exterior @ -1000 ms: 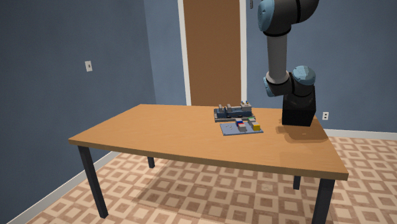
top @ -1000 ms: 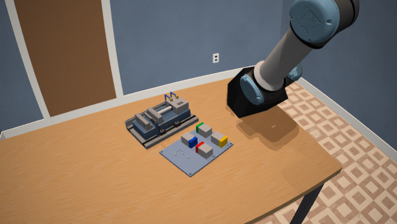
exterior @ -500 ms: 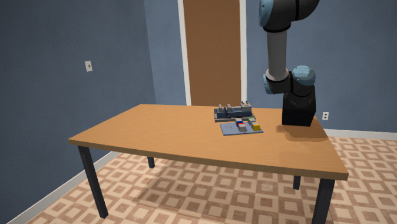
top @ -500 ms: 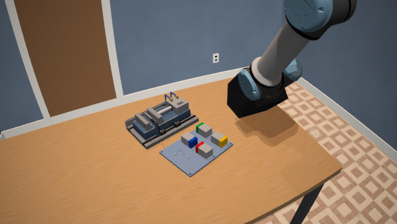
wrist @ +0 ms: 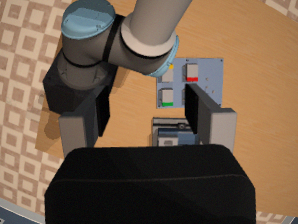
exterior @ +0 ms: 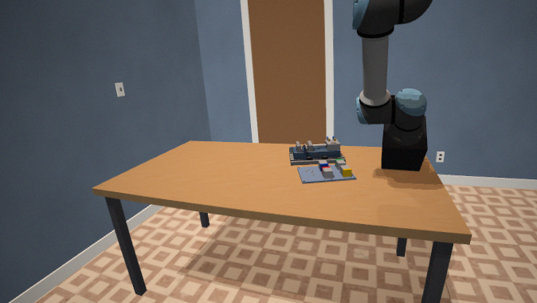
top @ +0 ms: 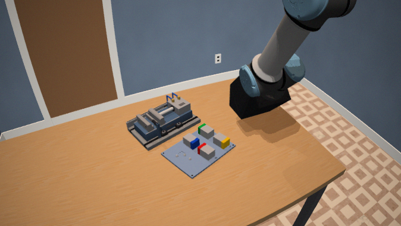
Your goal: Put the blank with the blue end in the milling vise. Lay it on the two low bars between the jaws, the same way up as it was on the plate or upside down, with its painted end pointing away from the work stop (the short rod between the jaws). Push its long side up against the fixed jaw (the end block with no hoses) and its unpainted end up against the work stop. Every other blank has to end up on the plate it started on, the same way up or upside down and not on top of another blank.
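The blank with the blue end [top: 189, 140] [exterior: 323, 165] lies on the blue-grey plate [top: 190, 168] [exterior: 308, 179] [wrist: 215, 68], its blue end facing away from the vise; in the wrist view a finger hides most of it. The milling vise [top: 146, 132] [exterior: 320, 153] [wrist: 167, 136] stands beside the plate. No blank shows between its fixed jaw [top: 144, 122] and moving jaw [top: 156, 116]. The low bars and work stop cannot be made out clearly. My gripper [wrist: 147, 100] is open and empty, high above the table and out of the top and exterior views.
Blanks with green [top: 207, 131] [wrist: 167, 94], yellow [top: 220, 139] [wrist: 167, 75] and red [top: 207, 151] [wrist: 192, 71] ends lie apart on the plate. Small pegs [top: 184, 154] stand on the plate. Blue hoses [top: 174, 96] rise from the vise's rear block. The arm's base [top: 256, 102] [exterior: 403, 147] stands right of the vise.
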You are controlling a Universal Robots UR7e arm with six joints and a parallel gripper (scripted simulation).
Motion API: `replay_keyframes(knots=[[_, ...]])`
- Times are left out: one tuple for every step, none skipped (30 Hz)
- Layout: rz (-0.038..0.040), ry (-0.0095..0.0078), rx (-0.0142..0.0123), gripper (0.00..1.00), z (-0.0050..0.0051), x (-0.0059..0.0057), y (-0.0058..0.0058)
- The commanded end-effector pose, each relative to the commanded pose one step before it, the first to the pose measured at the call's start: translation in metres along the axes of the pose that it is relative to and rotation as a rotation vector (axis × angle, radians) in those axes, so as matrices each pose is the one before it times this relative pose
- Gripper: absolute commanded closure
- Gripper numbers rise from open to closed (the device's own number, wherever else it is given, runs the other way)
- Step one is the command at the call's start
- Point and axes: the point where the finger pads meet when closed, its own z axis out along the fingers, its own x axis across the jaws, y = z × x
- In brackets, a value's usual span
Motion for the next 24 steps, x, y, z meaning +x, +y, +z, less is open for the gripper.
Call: replay_keyframes(knots=[[-0.00038, 0.00005, -0.00079, 0.0, -0.0025, -0.00487, 0.0013], [0.0, 0.0, 0.0, 0.0, 0.0, 0.0, 0.0], [0.0, 0.0, 0.0, 0.0, 0.0, 0.0, 0.0], [0.0, 0.0, 0.0, 0.0, 0.0, 0.0, 0.0], [0.0, 0.0, 0.0, 0.0, 0.0, 0.0, 0.0], [0.0, 0.0, 0.0, 0.0, 0.0, 0.0, 0.0], [0.0, 0.0, 0.0, 0.0, 0.0, 0.0, 0.0], [0.00006, 0.00002, 0.00001, 0.0, -0.00402, -0.01091, 0.00208], [-0.00001, -0.00003, -0.00001, 0.0, -0.00412, -0.01107, 0.00211], [-0.00001, -0.00003, -0.00001, 0.0, -0.00412, -0.01107, 0.00211], [-0.00001, -0.00003, -0.00001, 0.0, -0.00412, -0.01107, 0.00211], [-0.00001, -0.00003, -0.00001, 0.0, -0.00412, -0.01107, 0.00211], [0.0, 0.0, 0.0, 0.0, 0.0, 0.0, 0.0], [0.0, 0.0, 0.0, 0.0, 0.0, 0.0, 0.0], [0.0, 0.0, 0.0, 0.0, 0.0, 0.0, 0.0], [0.0, 0.0, 0.0, 0.0, 0.0, 0.0, 0.0], [0.0, 0.0, 0.0, 0.0, 0.0, 0.0, 0.0], [0.0, 0.0, 0.0, 0.0, 0.0, 0.0, 0.0], [0.0, 0.0, 0.0, 0.0, 0.0, 0.0, 0.0], [0.0, 0.0, 0.0, 0.0, 0.0, 0.0, 0.0], [0.0, 0.0, 0.0, 0.0, 0.0, 0.0, 0.0], [0.0, 0.0, 0.0, 0.0, 0.0, 0.0, 0.0], [0.0, 0.0, 0.0, 0.0, 0.0, 0.0, 0.0], [0.0, 0.0, 0.0, 0.0, 0.0, 0.0, 0.0]])
